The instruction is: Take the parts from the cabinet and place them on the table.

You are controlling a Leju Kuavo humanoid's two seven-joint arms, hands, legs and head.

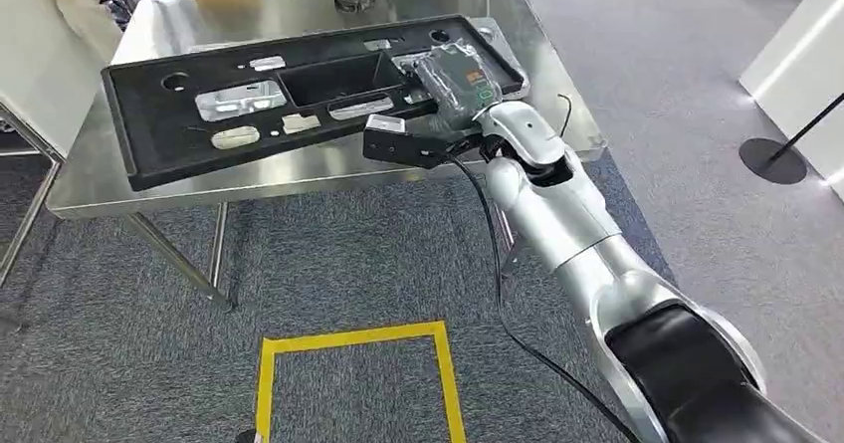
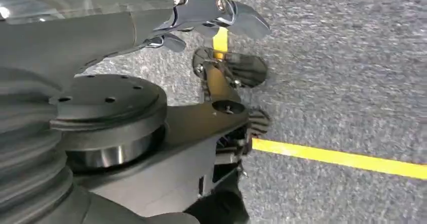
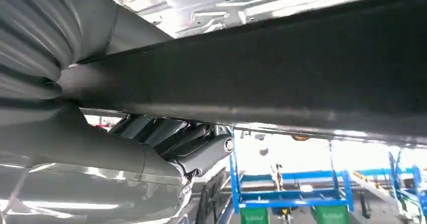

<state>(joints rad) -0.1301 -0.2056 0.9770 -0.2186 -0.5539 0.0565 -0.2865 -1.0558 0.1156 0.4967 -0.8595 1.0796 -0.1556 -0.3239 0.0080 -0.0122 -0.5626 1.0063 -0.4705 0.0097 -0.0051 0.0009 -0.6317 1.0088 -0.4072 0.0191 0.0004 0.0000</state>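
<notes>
Industrial workshop floor: steel worktable (image 1: 328,174) at 12 o'clock, grey carpet, yellow floor tape (image 1: 353,340), blue racking (image 3: 287,183).

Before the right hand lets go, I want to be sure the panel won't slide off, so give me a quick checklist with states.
1. Black panel lying on the steel table: not yet, the right hand still holds it up.
2. Panel inside the table edges: ok.
3. Right hand grips the panel's right end: ok.
4. Left hand holds nothing, fingers apart: ok.
5. Person at the table's far left corner, away from the panel: ok.
6. Panel flat: cannot tell.
</notes>
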